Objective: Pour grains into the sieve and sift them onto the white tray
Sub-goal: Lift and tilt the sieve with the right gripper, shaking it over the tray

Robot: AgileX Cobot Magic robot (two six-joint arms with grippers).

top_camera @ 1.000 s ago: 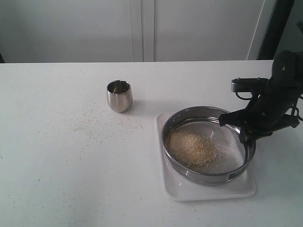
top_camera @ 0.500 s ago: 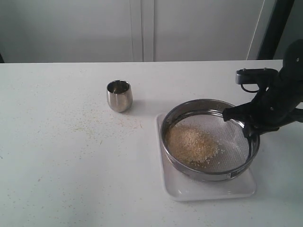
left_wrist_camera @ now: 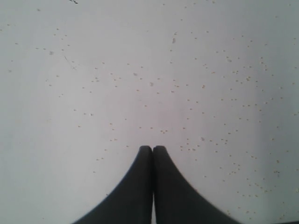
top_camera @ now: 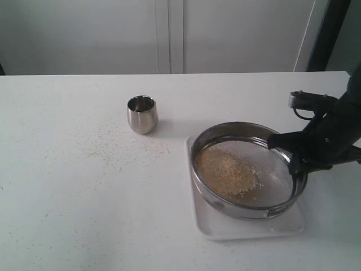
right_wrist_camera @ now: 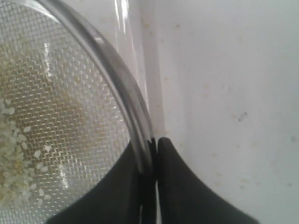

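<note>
The round steel sieve (top_camera: 225, 206) hangs tilted above the white tray (top_camera: 206, 228), its right side higher. A heap of pale beige and yellowish grains (top_camera: 225, 172) lies on the mesh toward the left. My right gripper (top_camera: 298, 164) is shut on the sieve's right rim wall (right_wrist_camera: 122, 88), one finger inside and one outside. Coarse pale grains (right_wrist_camera: 11, 154) rest on the mesh (right_wrist_camera: 60, 107). My left gripper (left_wrist_camera: 153, 148) is shut with nothing in it, over a white surface dotted with stray grains (left_wrist_camera: 219, 140); it is out of the exterior view.
A small rounded steel cup (top_camera: 141, 114) stands upright on the white table (top_camera: 84, 197), left of and behind the tray. Spilled fine grains (top_camera: 110, 149) are scattered across the table left of the tray. A dark post (top_camera: 323, 34) stands at the back right.
The right gripper has lifted the sieve off the tray and shifted it right, then a little down and right; the sieve now tilts and the grain heap has shifted slightly.
</note>
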